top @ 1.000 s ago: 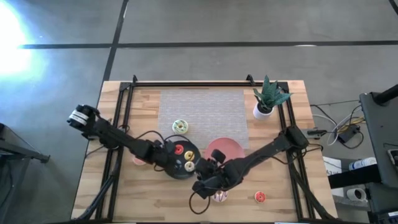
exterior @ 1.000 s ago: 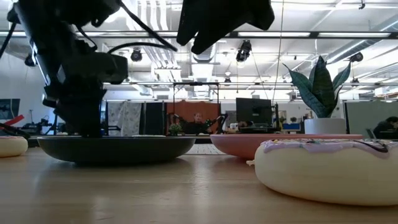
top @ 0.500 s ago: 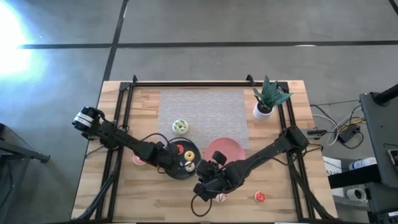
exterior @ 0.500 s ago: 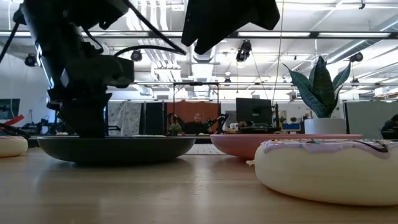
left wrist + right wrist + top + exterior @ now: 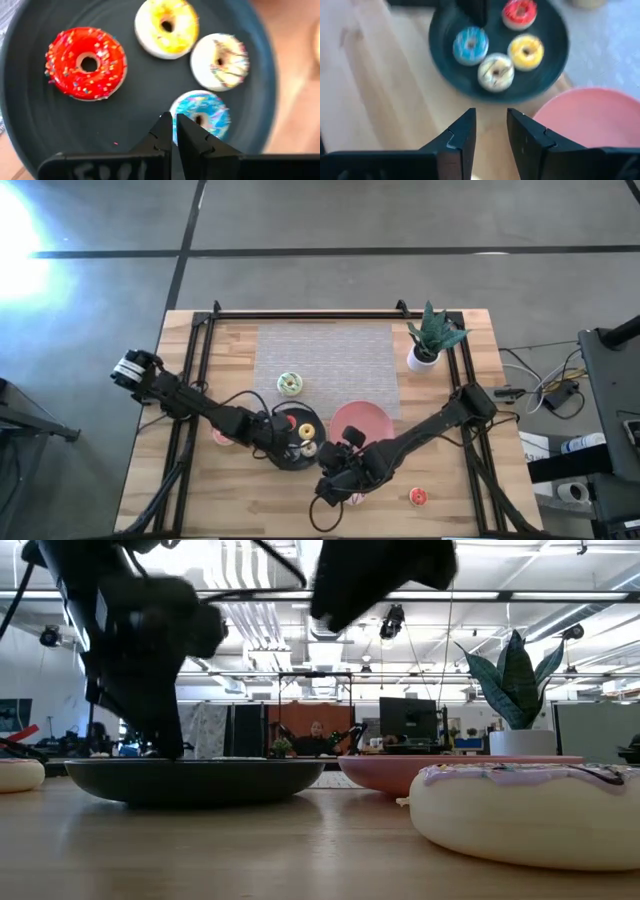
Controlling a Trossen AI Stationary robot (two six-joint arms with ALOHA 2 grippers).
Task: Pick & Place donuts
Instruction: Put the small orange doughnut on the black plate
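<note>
Wooden planks make up the tabletop (image 5: pixel 230 345), with a pale woven mat (image 5: pixel 330 355) laid across its far half. Nearest the front edge, an orange-red donut (image 5: pixel 419 497) lies alone at the right. Well to the left of it, the right gripper (image 5: pixel 490 132) hangs over the bare wood just in front of the two plates, its fingers (image 5: pixel 462 135) parted with nothing between them. A pink-frosted striped donut (image 5: pixel 530 805) sits on the wood under that arm, large in the low view.

Next back is the black plate (image 5: pixel 30 115), carrying four donuts: a red donut (image 5: pixel 86 62) with sprinkles, a yellow donut (image 5: pixel 167 26), a white striped donut (image 5: pixel 220 61) and a blue donut (image 5: pixel 201 114). The left gripper (image 5: pixel 172 131) hovers low over this plate, its fingers (image 5: pixel 161 134) pressed together and empty, their tips right beside the blue donut. Just right of the black plate sits a pink plate (image 5: pixel 372 417). At the black plate's left, partly hidden by the left arm, a pink donut (image 5: pixel 221 437) lies on the wood.

Farther back, a green-frosted donut (image 5: pixel 289 384) rests on the mat's left part, and a potted plant (image 5: pixel 430 338) stands at the far right corner.
</note>
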